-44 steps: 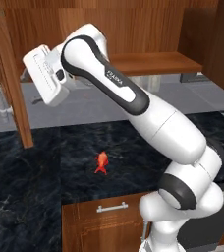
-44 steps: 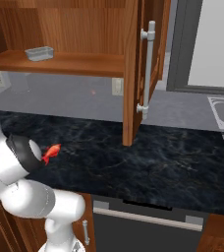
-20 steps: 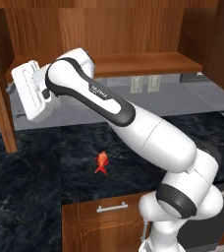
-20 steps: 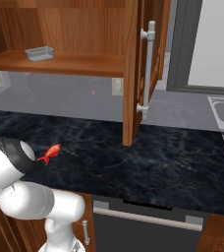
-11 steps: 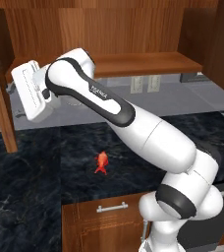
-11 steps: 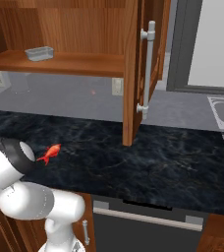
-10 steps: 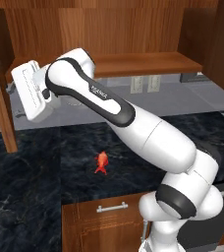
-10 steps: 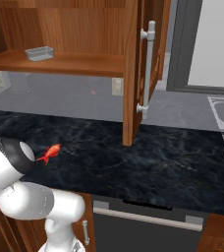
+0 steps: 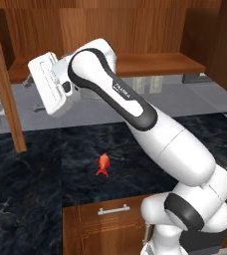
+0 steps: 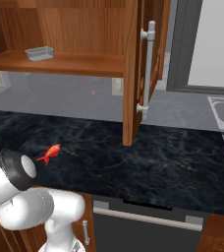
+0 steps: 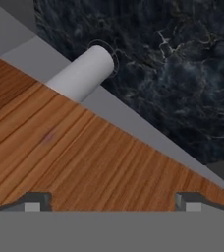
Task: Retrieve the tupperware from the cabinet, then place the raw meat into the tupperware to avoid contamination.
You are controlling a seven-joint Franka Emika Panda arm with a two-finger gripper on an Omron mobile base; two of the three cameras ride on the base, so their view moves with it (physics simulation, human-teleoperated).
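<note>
Dark marbled counter [image 9: 31, 189] runs under the open cabinet [image 10: 70, 34], with a grey backsplash between them. Both cabinet doors stand swung out; the right door [image 10: 133, 74] carries a long vertical silver bar handle [image 10: 147, 69].

Gripper [image 11: 112, 205]: hand raised at shelf height, at the left end of the cabinet opening. In the hand view the two fingertips [image 11: 35, 201] stand spread wide with nothing between them. Directly ahead of them lies brown wood grain, cut diagonally by a grey strip; beyond that a pale cylinder [image 11: 82, 74] and the dark counter.

Tupperware [image 10: 39, 53]: sits upright on the wooden shelf [image 10: 60, 63], near its left end, close to the hand's side of the cabinet but apart from the fingers.

Raw meat [image 9: 103, 164]: lies on the counter well below the hand and off to its right in the left base view, narrow end pointing toward the counter's front edge. Untouched.

Below the counter edge: low wooden front with a short horizontal handle [image 9: 113, 210].
</note>
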